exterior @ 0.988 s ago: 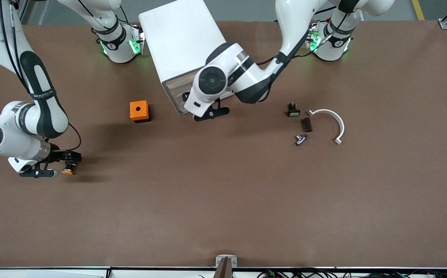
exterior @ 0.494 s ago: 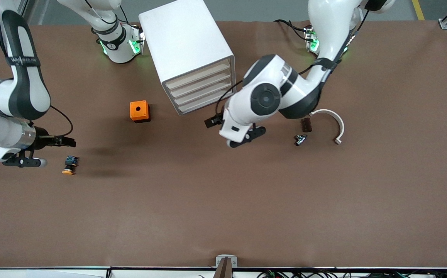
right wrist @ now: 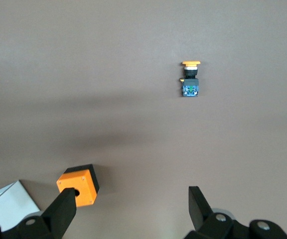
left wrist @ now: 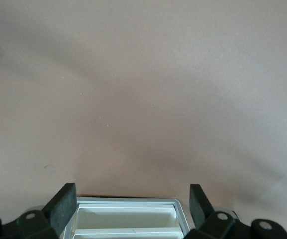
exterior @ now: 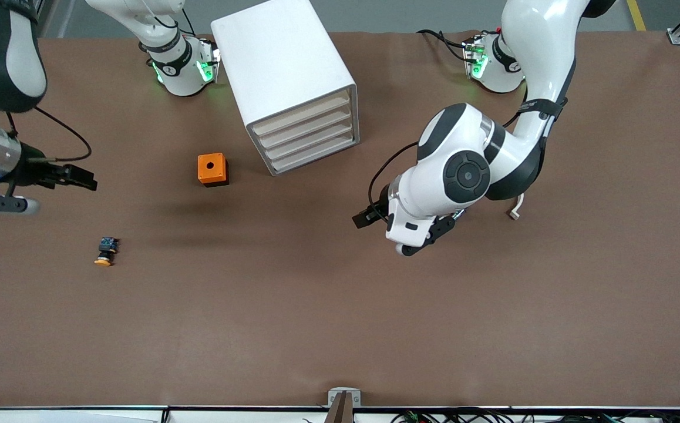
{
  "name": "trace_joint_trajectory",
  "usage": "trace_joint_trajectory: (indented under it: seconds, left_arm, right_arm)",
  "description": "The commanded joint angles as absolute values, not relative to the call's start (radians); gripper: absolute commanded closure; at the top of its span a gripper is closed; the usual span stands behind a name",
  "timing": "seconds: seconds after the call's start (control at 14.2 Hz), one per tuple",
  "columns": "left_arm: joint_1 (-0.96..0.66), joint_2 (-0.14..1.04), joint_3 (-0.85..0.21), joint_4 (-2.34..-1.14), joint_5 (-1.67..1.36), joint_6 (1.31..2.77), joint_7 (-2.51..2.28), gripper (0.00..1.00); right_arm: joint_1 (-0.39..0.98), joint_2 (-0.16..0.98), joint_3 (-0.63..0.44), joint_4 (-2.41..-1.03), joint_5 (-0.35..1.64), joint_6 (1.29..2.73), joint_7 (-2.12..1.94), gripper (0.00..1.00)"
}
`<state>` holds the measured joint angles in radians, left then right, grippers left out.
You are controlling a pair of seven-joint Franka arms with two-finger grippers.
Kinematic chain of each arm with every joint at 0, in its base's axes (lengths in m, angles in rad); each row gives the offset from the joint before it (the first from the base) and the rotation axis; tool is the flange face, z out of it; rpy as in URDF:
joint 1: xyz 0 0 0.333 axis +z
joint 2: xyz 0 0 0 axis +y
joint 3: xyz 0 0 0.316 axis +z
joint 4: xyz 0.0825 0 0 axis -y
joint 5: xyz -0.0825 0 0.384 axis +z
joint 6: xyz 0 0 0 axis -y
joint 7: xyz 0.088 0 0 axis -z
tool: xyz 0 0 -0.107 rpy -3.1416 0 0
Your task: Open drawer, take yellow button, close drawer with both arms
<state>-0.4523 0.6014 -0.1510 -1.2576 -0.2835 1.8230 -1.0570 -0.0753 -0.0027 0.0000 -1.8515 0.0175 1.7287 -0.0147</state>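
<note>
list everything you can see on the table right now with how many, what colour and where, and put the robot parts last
cabinet: one, white, four shut drawers, between the arm bases.
drawer: one, white, topmost, shut.
orange box: one, orange with a hole, beside the cabinet toward the right arm's end.
button: one, yellow-orange cap, dark body, lying on the table nearer the front camera than the orange box.
curved white piece: one, mostly hidden under the left arm.
right gripper: black, open, empty, above the table.
left gripper: black, open, empty, above bare table.

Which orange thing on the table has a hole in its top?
The orange box beside the white cabinet. Its top has a round dark hole. The little button, nearer the front camera, only has an orange cap on a dark body.
</note>
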Motion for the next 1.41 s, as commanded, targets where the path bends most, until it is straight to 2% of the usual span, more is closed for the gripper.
trace_joint_trajectory:
  seconds: [0.0,0.21,0.71,1.06,1.34]
  left_arm:
    - [-0.437,0.581,-0.152,-1.278,-0.249,1.821,-1.051,0.00]
    - [-0.416,0.556,-0.152,-1.278,-0.154,1.803,-1.046,0.00]
    - [-0.236,0.347,-0.156,-1.292,-0.117,1.435,-0.640,0.00]
    - [-0.063,0.091,-0.155,-1.563,-0.094,1.428,-0.281,0.00]
    - [0.046,-0.038,-0.155,-1.692,-0.089,1.503,-0.138,0.00]
  right_arm:
    - [-0.072,-0.017,-0.003,-1.800,0.020,1.655,-0.002,0.00]
    - [-0.063,-0.012,-0.002,-1.752,0.020,1.605,-0.002,0.00]
    - [-0.020,0.002,-0.003,-1.698,0.017,1.598,-0.002,0.00]
    - [-0.031,0.006,-0.009,-1.698,0.017,1.598,-0.003,0.00]
    - [-0.035,0.008,-0.009,-1.689,0.017,1.600,-0.006,0.00]
